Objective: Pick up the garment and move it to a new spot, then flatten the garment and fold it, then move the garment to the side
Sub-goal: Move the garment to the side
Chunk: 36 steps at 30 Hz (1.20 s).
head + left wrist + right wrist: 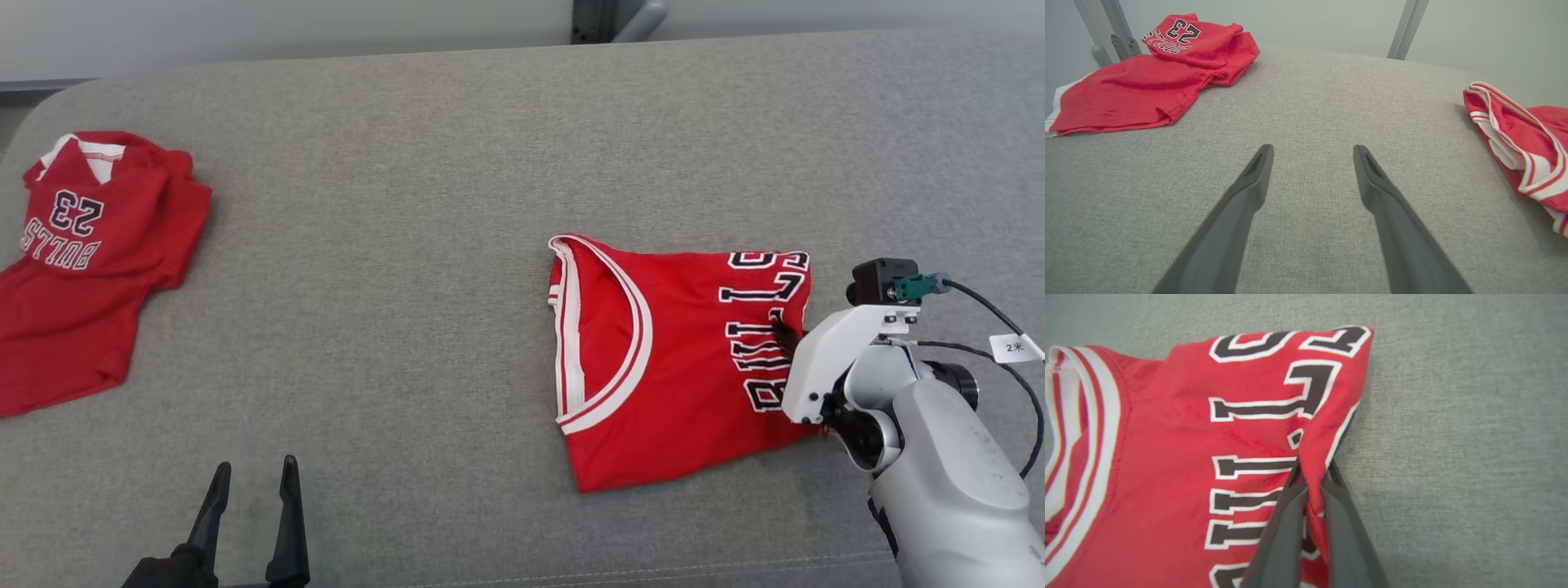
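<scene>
Red cloth is bunching up between the two dark fingers of the right gripper (1312, 470), which is pinching tight on a raised fold of the folded jersey (678, 359) at its lettered edge, the edge nearest that arm. The jersey is lying on the right half of the grey fabric worktop (408, 245), doubled over into a compact rectangle with the white-trimmed neckline facing the middle. The folding is therefore looking done, and the hold is most likely serving the last step, carrying the jersey off to the side. Gripping at that thick edge is probably meant to catch all the layers at once. A pinch of the top layer alone would be risking the fold opening on the lift, and I cannot tell how many layers are caught. The left gripper (1312, 153) is hovering low over bare fabric with its fingers spread wide and nothing between them, apparently waiting out of the way. A second jersey (90, 253) is lying crumpled at the far left, well apart.
</scene>
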Available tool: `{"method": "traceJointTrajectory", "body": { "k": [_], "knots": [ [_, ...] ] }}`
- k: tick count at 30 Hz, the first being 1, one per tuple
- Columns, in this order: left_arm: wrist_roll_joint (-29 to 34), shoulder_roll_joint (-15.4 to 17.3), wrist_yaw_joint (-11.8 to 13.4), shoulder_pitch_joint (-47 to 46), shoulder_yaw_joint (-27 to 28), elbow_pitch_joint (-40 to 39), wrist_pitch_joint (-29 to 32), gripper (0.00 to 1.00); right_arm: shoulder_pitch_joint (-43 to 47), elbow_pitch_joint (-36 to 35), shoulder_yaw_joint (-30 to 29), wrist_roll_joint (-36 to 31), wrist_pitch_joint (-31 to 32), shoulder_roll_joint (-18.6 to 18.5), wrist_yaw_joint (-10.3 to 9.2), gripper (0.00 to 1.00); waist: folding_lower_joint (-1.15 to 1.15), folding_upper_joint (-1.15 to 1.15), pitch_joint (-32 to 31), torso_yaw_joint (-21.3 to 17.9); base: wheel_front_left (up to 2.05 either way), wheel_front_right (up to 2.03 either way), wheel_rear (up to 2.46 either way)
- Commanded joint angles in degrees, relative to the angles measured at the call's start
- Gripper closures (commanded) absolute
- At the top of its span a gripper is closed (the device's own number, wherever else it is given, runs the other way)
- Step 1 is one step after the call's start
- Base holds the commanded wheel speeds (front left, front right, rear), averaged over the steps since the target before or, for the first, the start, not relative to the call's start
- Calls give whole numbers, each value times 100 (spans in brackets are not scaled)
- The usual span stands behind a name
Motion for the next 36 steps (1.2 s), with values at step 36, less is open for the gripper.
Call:
{"method": "traceJointTrajectory", "body": {
  "k": [36],
  "knots": [
    [81, 939, -17, -574, -47, -861, -17, 0, -3362, 1754, -2931, -2883, -1482, -1595, -11, 100, 0, 49, 2135, -602, 0, 0, 0]
  ]
}}
